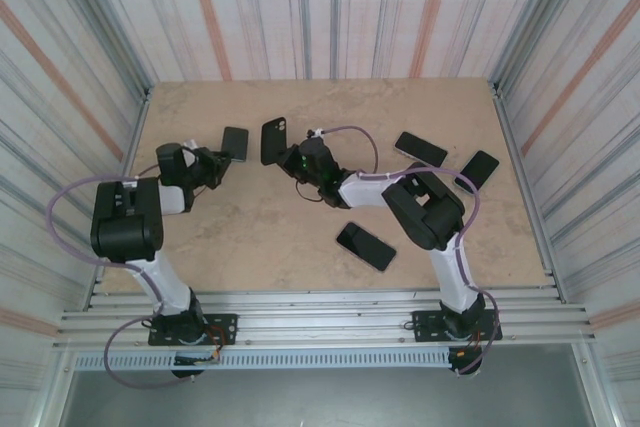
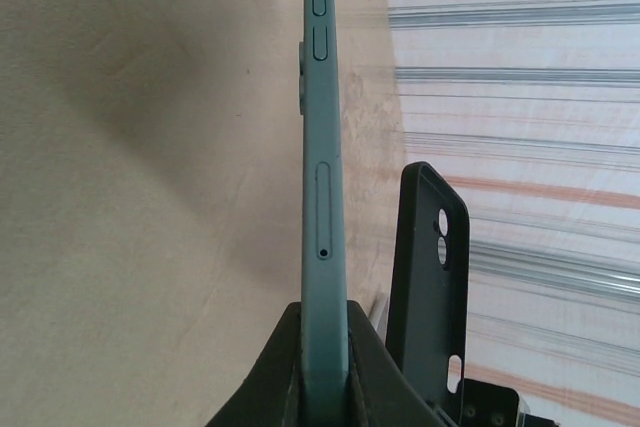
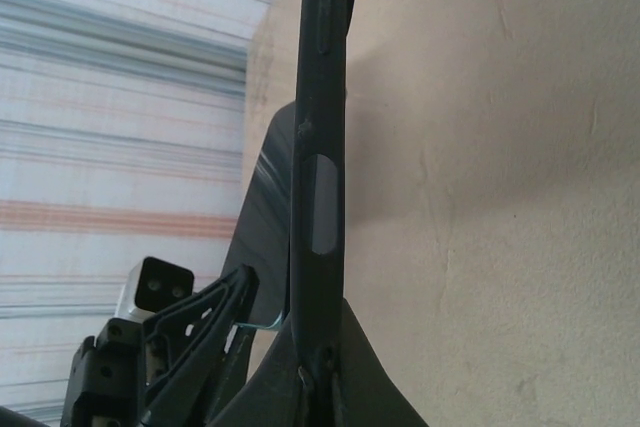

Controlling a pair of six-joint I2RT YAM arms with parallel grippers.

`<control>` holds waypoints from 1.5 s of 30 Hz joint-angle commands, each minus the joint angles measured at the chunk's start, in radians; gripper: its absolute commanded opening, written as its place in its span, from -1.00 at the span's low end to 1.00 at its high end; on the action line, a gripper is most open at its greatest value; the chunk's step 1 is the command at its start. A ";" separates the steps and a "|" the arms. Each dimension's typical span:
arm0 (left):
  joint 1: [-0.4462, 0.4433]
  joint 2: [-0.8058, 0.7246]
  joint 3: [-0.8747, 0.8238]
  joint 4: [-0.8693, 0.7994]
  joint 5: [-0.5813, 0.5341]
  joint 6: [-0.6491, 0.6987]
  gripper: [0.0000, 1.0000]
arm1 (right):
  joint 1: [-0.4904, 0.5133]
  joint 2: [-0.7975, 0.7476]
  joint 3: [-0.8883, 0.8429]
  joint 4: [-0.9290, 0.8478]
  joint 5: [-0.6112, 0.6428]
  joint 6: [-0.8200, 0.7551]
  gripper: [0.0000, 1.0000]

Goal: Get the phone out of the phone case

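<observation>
Both clamped: left gripper (image 2: 325, 337) pinches phone (image 2: 322, 147), right gripper (image 3: 318, 342) pinches phone case (image 3: 322, 97).

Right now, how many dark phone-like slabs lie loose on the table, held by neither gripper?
3: middle slab, far-right slab, right-edge slab beside it. The right arm may hide more.
</observation>
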 commanded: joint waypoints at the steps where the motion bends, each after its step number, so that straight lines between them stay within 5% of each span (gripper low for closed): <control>1: 0.007 0.042 0.013 0.067 0.029 0.015 -0.99 | 0.017 0.036 0.039 -0.047 0.017 0.041 -0.95; 8: 0.011 0.100 0.000 0.091 0.034 0.008 -0.77 | 0.027 0.073 0.074 -0.047 0.018 0.062 -0.94; 11: 0.018 0.107 -0.007 0.093 0.038 0.001 -0.48 | 0.028 0.085 0.086 -0.059 0.024 0.059 -0.94; 27: 0.046 0.058 0.014 -0.134 0.045 0.059 0.23 | 0.032 0.198 0.220 -0.127 0.041 0.034 -0.91; 36: 0.063 0.017 0.047 -0.300 0.036 0.126 0.42 | 0.033 0.244 0.278 -0.162 0.037 -0.013 -0.89; 45: 0.070 -0.014 0.076 -0.391 0.023 0.168 0.48 | 0.042 0.252 0.311 -0.239 0.043 -0.077 -0.64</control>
